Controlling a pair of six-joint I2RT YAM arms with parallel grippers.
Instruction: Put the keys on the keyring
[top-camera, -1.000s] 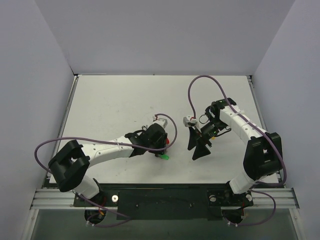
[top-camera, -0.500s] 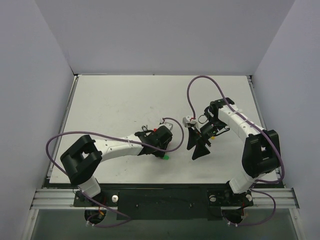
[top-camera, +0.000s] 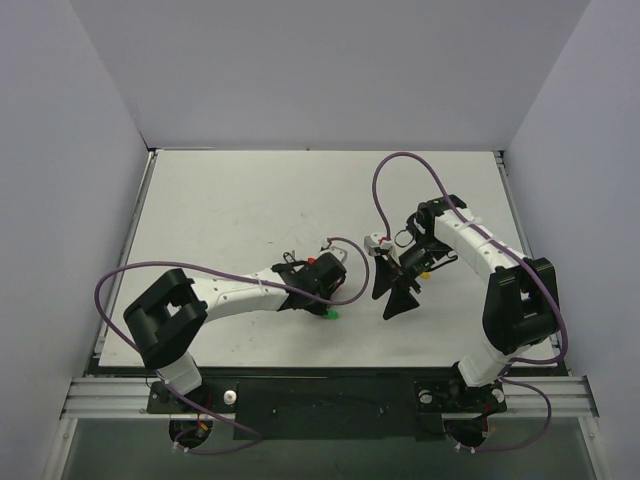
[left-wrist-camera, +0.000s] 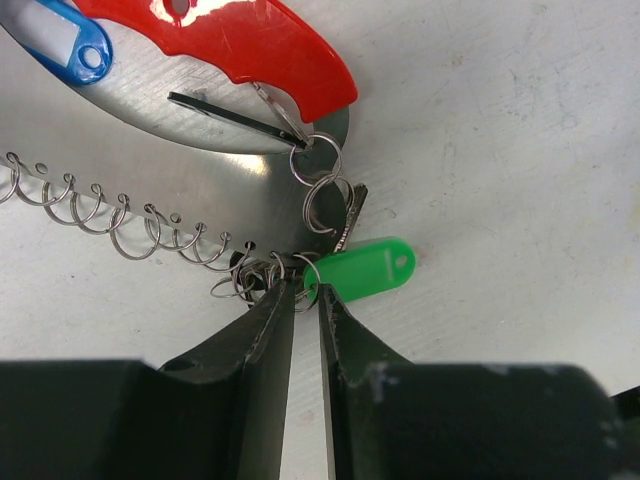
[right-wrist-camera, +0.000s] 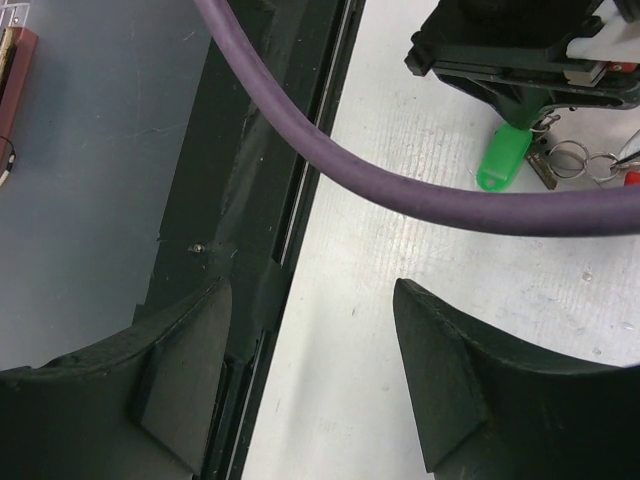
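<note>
A key with a green plastic head (left-wrist-camera: 365, 268) lies on the white table, joined by small silvery rings (left-wrist-camera: 320, 188) to a red plastic piece (left-wrist-camera: 250, 45). The keyring's silvery chain of loops (left-wrist-camera: 120, 228) trails left from a cluster of rings. My left gripper (left-wrist-camera: 305, 292) has its tips at that cluster beside the green head. Its jaws stand a narrow slit apart, with one small ring at the gap. In the top view the left gripper (top-camera: 325, 288) sits just above the green key (top-camera: 332, 314). My right gripper (top-camera: 393, 293) hangs open and empty to the right.
A blue tag (left-wrist-camera: 70, 45) lies at the far left of the bunch. A purple cable (right-wrist-camera: 400, 185) crosses the right wrist view, above the table's black front rail (right-wrist-camera: 250, 200). Grey walls enclose the table (top-camera: 240, 200).
The left arm moved down toward the green key and its jaws narrowed to a slit. The right arm barely moved.
</note>
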